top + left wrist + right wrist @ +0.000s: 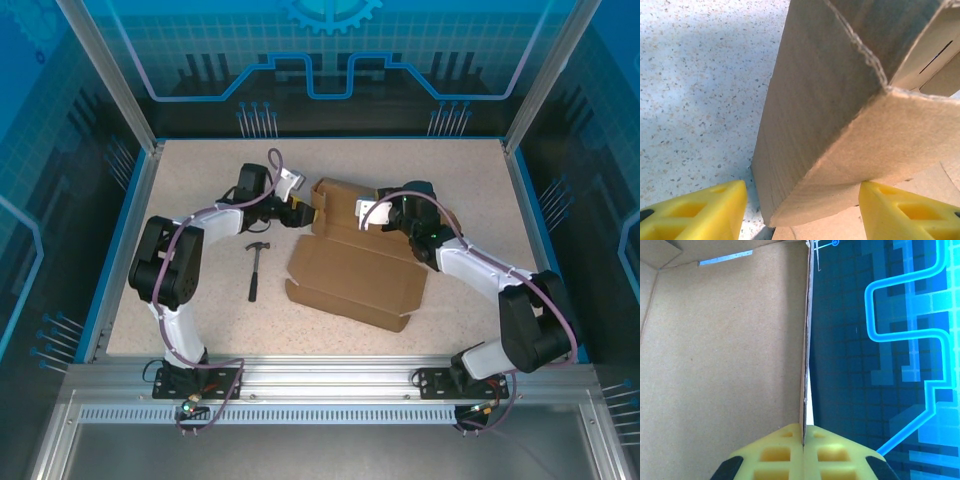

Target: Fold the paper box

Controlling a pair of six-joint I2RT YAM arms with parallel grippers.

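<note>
- Brown corrugated box (355, 265) sits mid-tabletop (200, 170), partly folded, far flaps raised.
- My right gripper (804, 432) pinches one thin upright wall.
- My left gripper (802, 200) is spread, a bent corner between its fingers.

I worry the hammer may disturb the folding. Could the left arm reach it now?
Probably yes. The hammer lies on bare table, apart from the paper box, with nothing between it and the left gripper, which stands open around the box's corner.

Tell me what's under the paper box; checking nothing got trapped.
The paper box rests on the speckled table. The hammer lies beside it, apart. Anything beneath the cardboard is covered.
</note>
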